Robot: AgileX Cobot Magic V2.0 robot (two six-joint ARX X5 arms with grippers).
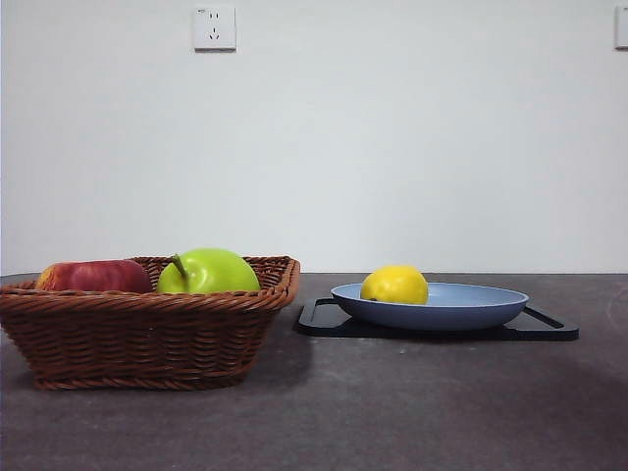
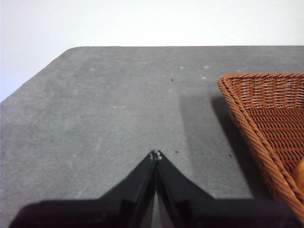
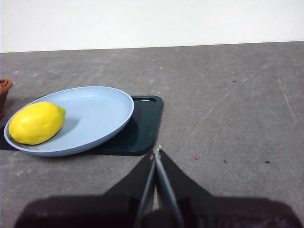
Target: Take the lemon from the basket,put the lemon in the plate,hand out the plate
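Note:
The yellow lemon [image 1: 394,286] [image 3: 36,122] lies in the light blue plate [image 1: 471,306] [image 3: 99,114], toward the side nearest the basket. The brown wicker basket [image 1: 147,329] [image 2: 270,114] stands left of the plate in the front view. My right gripper [image 3: 157,151] is shut and empty, hovering over bare table beside the plate, apart from it. Over the table next to the basket's corner, my left gripper [image 2: 156,154] is shut with nothing in it. Neither arm shows in the front view.
A green apple [image 1: 208,272] and a red apple [image 1: 93,277] sit in the basket. The plate rests on a flat black tray [image 1: 549,329] [image 3: 142,123]. A white wall with a socket [image 1: 214,27] stands behind the dark grey table.

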